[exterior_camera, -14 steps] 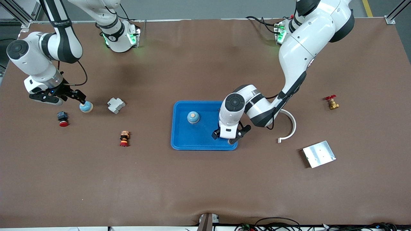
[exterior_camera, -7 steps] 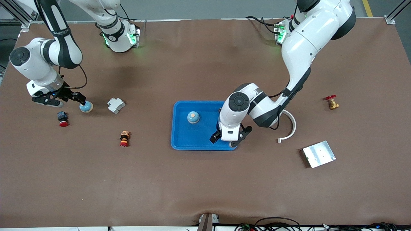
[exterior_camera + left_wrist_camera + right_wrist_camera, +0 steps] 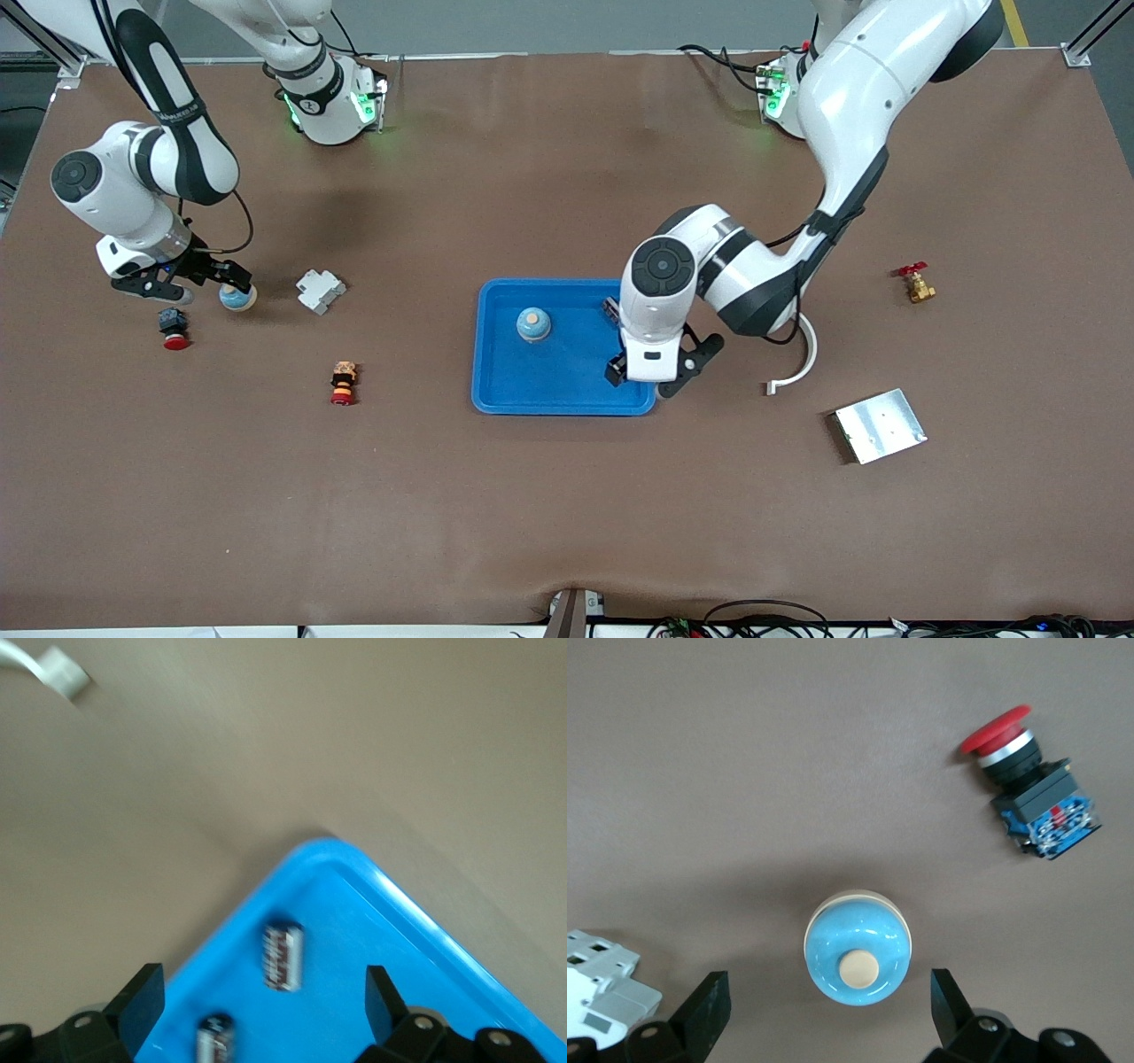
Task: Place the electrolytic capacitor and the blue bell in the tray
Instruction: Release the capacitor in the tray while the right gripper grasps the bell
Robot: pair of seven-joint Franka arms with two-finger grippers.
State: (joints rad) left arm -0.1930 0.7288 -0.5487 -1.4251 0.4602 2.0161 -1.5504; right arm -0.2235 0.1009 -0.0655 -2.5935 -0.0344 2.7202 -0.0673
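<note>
The blue tray [image 3: 496,390] lies mid-table. A blue bell [image 3: 532,324] with a tan knob stands in it. My left gripper [image 3: 651,379] is open and empty over the tray's corner toward the left arm's end. The left wrist view shows that corner of the tray [image 3: 381,877] with two electrolytic capacitors [image 3: 283,954] [image 3: 213,1041] lying in it below my left gripper [image 3: 261,1010]. A second blue bell [image 3: 236,296] stands on the table. My right gripper [image 3: 190,282] is open just above it; in the right wrist view the bell [image 3: 858,958] sits between the open jaws of the right gripper [image 3: 828,1014].
A red mushroom push-button [image 3: 174,328] [image 3: 1019,788] and a white plastic part [image 3: 320,291] flank the second bell. A red-orange button [image 3: 343,383] lies nearer the camera. A white curved piece [image 3: 797,354], a silver plate [image 3: 880,425] and a brass valve [image 3: 917,283] lie toward the left arm's end.
My left gripper has shifted a little toward the left arm's end over the tray corner. My right arm has shifted toward the table's middle, its gripper staying by the second bell.
</note>
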